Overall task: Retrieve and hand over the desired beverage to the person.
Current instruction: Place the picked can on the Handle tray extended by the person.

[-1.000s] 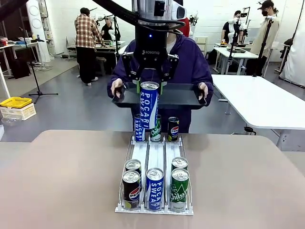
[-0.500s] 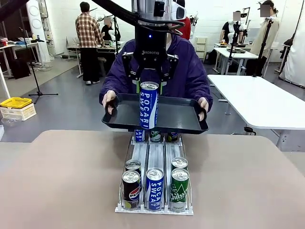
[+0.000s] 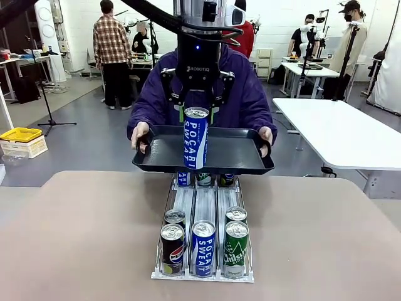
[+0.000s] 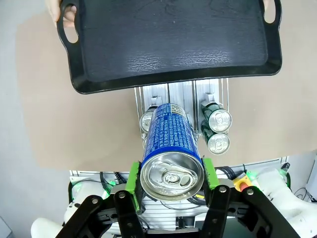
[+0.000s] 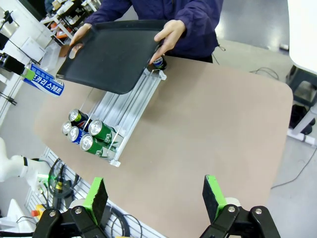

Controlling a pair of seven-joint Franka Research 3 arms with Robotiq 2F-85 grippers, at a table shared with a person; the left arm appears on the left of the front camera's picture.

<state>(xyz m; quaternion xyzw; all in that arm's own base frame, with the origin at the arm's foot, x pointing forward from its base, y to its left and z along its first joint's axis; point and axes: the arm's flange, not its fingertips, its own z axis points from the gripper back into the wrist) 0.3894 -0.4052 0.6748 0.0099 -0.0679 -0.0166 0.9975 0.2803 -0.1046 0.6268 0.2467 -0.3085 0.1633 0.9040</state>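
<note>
above the middle of the table (image 3: 75,238), the left gripper (image 3: 196,111) hangs straight down, its green pads clamped on either side of the top of a blue pocari sweat can (image 3: 195,141), which stands upright in the air. across the table the person (image 3: 247,94) in the dark jacket holds a black tray (image 3: 203,168) by its two end handles, one hand (image 3: 139,133) at one end and the other hand (image 3: 265,135) at the opposite end, level over the far end of the can rack (image 3: 205,200). in the front view the held can overlaps the tray's near rim; in the left wrist view its lower end shows just short of that rim, over the rack's lanes. at the rack's near end stand a pepsi can (image 3: 172,248), a second pocari sweat can (image 3: 203,248) and a green can (image 3: 236,248), with more cans behind them. the right gripper (image 5: 156,198) hovers high over the table's near edge, its jaws apart with nothing between them.
</note>
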